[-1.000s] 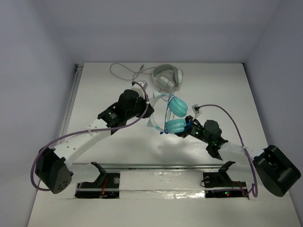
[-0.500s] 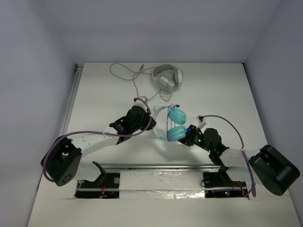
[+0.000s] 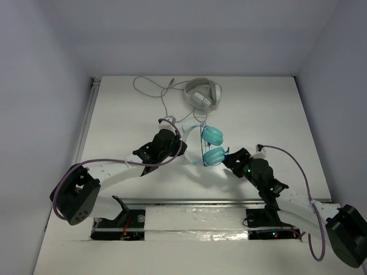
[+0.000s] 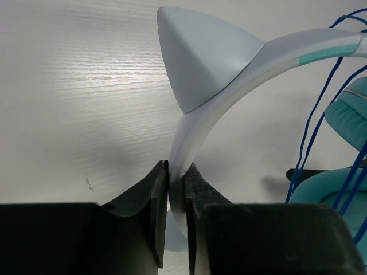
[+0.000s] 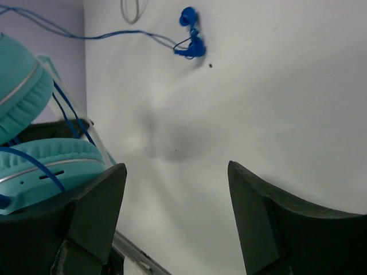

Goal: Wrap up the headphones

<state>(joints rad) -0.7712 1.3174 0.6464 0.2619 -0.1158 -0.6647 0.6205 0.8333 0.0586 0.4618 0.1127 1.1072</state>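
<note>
Headphones (image 3: 212,146): held above the middle of the counter (image 3: 264,109), between both arms.
Left gripper (image 4: 176,172): reaching low, jaws pinching the pale headband (image 4: 200,117).
Right gripper (image 5: 176,167): jaws gaping wide, gripping nothing, beside the teal ear cup (image 5: 46,163).

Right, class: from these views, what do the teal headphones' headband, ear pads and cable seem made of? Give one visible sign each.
The headband: hard plastic, smooth matte, an evenly shaded rigid curve.
The ear pads: probably leatherette over foam, puffy and rounded.
The cable: likely a flexible plastic sheath, thin, bending in loose loops.
</note>
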